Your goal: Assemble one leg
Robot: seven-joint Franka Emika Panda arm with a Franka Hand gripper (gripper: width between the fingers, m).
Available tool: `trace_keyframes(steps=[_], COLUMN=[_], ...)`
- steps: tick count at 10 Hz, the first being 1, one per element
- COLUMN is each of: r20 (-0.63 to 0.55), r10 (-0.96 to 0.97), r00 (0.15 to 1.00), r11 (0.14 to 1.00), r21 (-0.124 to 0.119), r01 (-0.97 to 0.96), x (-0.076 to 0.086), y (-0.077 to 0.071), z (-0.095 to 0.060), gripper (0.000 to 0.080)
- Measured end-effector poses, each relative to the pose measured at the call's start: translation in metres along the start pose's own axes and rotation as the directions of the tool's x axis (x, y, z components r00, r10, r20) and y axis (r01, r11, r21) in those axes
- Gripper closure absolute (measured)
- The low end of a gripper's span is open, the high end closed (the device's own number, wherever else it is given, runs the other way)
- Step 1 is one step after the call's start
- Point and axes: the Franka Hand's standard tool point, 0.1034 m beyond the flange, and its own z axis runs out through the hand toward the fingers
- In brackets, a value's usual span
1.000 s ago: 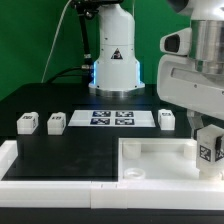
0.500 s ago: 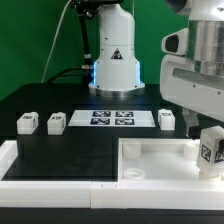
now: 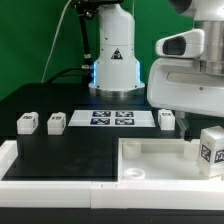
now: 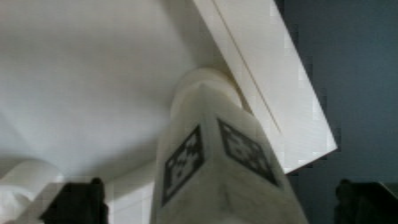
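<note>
Leg point(image 3: 212, 150), a small white block with a black-and-white tag, stands upright at the corner of the white tabletop point(image 3: 150, 165) nearest the exterior view's right edge. In the wrist view the leg point(image 4: 217, 150) runs down to a round socket at that corner of the tabletop point(image 4: 89, 70). The dark tips of the jaws show on either side of it with a gap each way, so they look released and not grasping it. The step in hand seems to be fixing this leg into its socket. The next move likely calls for moving the open jaws away from the leg while keeping it upright. Three spare legs point(image 3: 56, 122) lie well apart on the black surface point(image 3: 80, 150). Compared with half a second ago, the arm point(image 3: 190, 80) has turned almost in place, while the leg has barely moved.
</note>
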Motion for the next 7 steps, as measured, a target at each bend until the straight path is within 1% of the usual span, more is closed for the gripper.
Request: trace_keyframes(steps=[1,2,4,5,6,7], r20=[-0.004,-0.007,0.001,0.001,0.000,0.001], r10=[-0.123,-0.257,-0.439,-0.542,-0.535,-0.535], r00=[0.992,0.966,0.899,0.841,0.845,0.845], r11=[0.992,0.966,0.899,0.841,0.845,0.845], r21=[-0.004,-0.004,-0.006,-0.007,-0.006,-0.006], r01=[0.123,0.257,0.439,0.542,0.535,0.535], x=[0.002,0.005,0.008,0.011,0.011,0.011], y=[-0.002,-0.002,0.005,0.008,0.009,0.009], z=[-0.003,-0.004,-0.005,-0.006,-0.006,-0.006], gripper=[0.0150,0.0150,0.0150,0.0150,0.0150,0.0177])
